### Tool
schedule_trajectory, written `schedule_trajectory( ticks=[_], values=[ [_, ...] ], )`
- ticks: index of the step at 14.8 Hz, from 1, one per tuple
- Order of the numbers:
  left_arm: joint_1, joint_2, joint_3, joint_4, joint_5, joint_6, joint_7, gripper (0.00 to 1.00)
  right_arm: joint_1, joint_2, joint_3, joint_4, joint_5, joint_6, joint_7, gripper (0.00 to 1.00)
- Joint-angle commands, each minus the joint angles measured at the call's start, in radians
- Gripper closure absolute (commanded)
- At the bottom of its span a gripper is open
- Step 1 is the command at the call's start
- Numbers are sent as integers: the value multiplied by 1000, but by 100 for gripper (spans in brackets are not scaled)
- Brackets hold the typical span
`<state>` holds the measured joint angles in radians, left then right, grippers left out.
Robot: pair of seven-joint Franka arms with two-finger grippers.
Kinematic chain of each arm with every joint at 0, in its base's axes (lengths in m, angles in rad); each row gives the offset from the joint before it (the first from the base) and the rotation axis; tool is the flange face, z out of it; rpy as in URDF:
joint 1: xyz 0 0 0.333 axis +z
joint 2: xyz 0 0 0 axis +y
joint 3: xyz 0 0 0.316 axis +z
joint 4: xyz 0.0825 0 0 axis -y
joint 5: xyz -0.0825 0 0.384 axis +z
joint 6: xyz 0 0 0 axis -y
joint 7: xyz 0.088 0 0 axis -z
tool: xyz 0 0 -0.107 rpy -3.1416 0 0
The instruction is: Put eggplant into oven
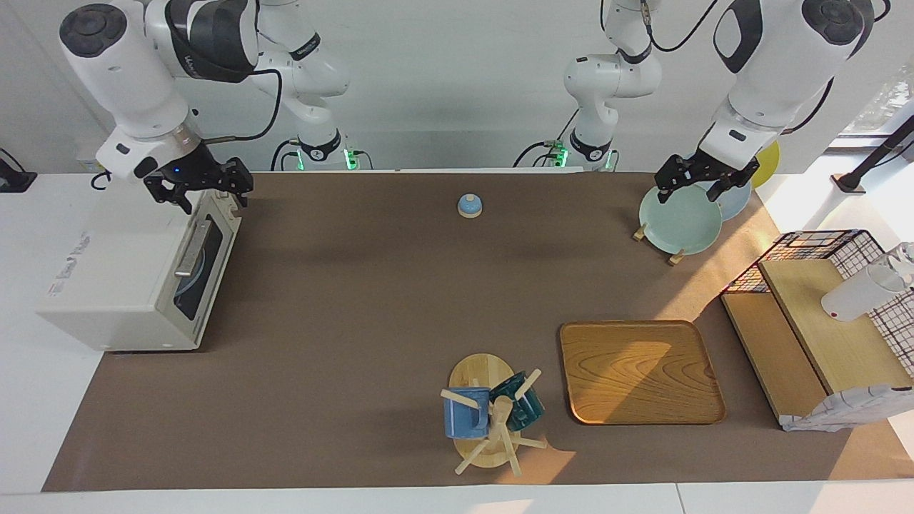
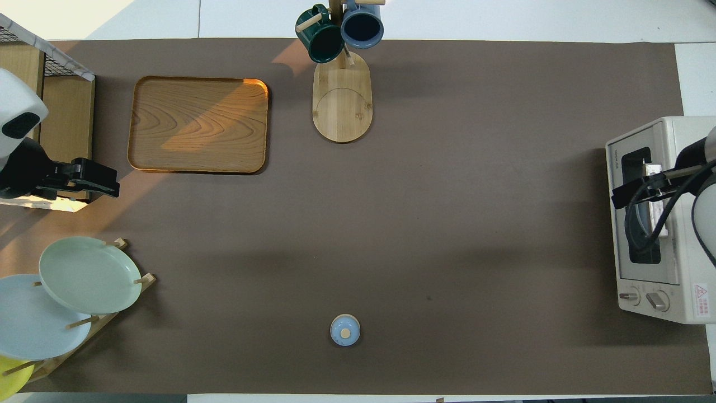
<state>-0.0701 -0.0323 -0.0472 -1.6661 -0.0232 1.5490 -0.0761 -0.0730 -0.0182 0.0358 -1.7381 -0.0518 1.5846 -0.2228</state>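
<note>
The eggplant is not in view in either frame. The off-white oven [image 1: 107, 285] stands at the right arm's end of the table with its glass door shut; it also shows in the overhead view [image 2: 671, 280]. Something pale blue shows faintly through its window. My right gripper [image 1: 209, 194] hangs just above the oven's top front edge, a little past its middle, away from the robots, open and empty; in the overhead view [image 2: 616, 198] it covers the door. My left gripper [image 1: 703, 187] hangs between the plate rack and the wooden tray, open and empty.
A plate rack with a pale green plate [image 1: 678, 221] stands near the left arm's base. A small blue bell [image 1: 470, 205] sits mid-table near the robots. A wooden tray [image 1: 639, 371], a mug tree [image 1: 493, 421] and a wire-and-wood shelf [image 1: 821, 335] lie farther out.
</note>
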Motion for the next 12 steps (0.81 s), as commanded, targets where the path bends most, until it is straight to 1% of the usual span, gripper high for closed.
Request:
schedule_trajectory(
  ticks=[1, 9, 12],
  values=[
    [10, -17, -5, -9, 14, -10, 2, 0, 10, 37, -16, 52, 10, -35, 13, 0],
    [10, -18, -5, -9, 14, -10, 4, 0, 9, 34, -19, 58, 18, -29, 14, 0],
    [10, -18, -6, -9, 14, -10, 2, 0, 9, 32, -16, 78, 13, -28, 55, 0]
  ],
)
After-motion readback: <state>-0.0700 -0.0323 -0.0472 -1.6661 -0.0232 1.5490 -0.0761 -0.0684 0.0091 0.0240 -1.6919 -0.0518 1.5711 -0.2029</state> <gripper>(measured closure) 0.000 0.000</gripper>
